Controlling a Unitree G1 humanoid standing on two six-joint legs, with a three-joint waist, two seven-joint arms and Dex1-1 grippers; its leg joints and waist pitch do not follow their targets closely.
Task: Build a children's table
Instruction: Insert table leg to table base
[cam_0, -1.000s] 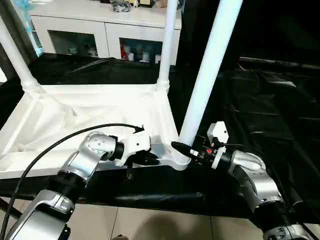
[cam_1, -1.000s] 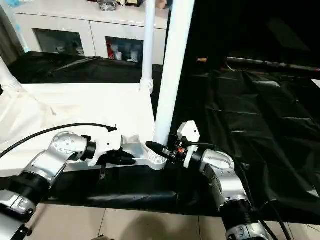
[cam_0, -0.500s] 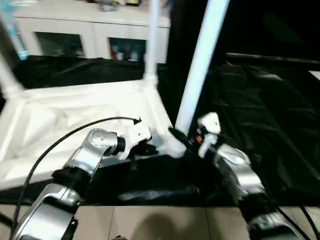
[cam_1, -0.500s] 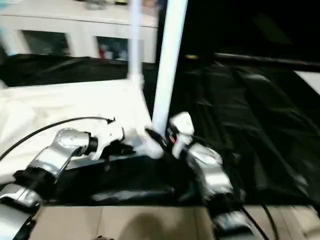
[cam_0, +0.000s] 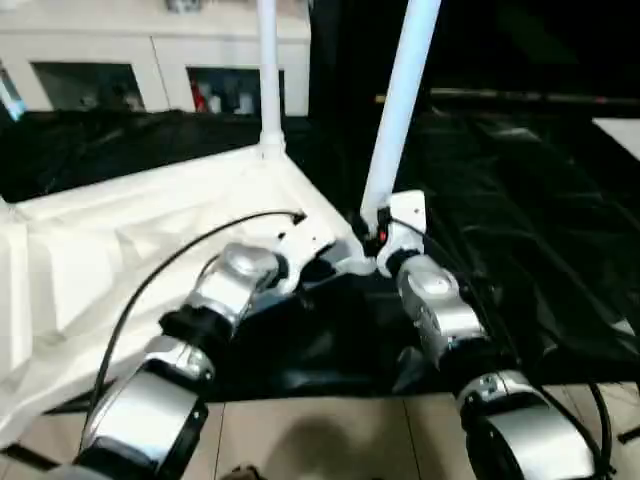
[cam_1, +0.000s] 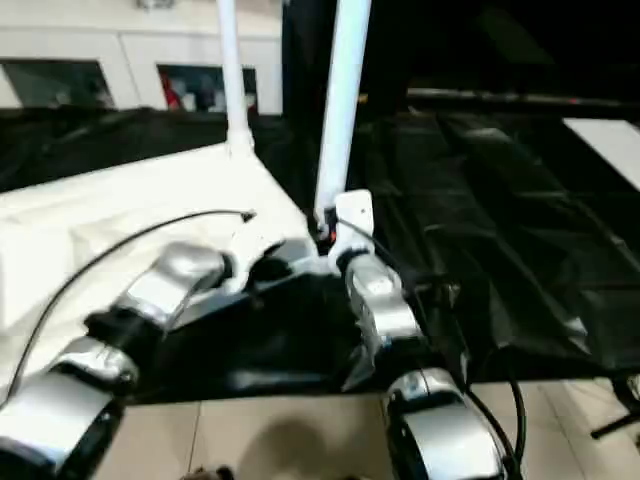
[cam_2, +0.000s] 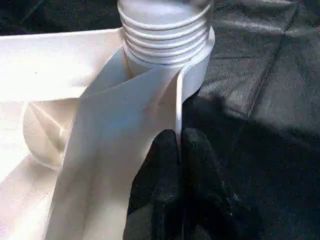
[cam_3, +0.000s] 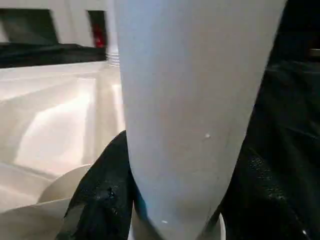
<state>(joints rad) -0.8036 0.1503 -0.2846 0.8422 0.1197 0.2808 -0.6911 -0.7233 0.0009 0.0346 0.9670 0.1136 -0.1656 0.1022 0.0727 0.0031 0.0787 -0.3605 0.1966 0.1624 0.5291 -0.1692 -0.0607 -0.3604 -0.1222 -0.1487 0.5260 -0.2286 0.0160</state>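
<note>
The white tabletop (cam_0: 150, 230) lies underside up on the black-draped table. A white leg (cam_0: 267, 70) stands in its far corner socket. A second leg (cam_0: 400, 100) rises from the near right corner socket (cam_2: 165, 30), and its ribbed base sits in that socket. My right gripper (cam_0: 375, 232) is closed round this leg's lower end, with black fingers (cam_3: 107, 195) on either side of the tube (cam_3: 195, 100). My left gripper (cam_0: 318, 268) is shut on the tabletop's thin rim just beside that socket, its fingertips (cam_2: 162, 150) pinching the wall.
A white glass-door cabinet (cam_0: 150, 60) stands behind the table. Black cloth (cam_0: 520, 200) stretches to the right of the tabletop. The table's front edge and the tiled floor (cam_0: 300, 440) lie below my arms. A black cable (cam_0: 170, 270) loops over my left forearm.
The view has swung and dipped. The tabletop now lies at an angle to the cabinet, and its gripped corner sits farther from me. Both grips are unchanged.
</note>
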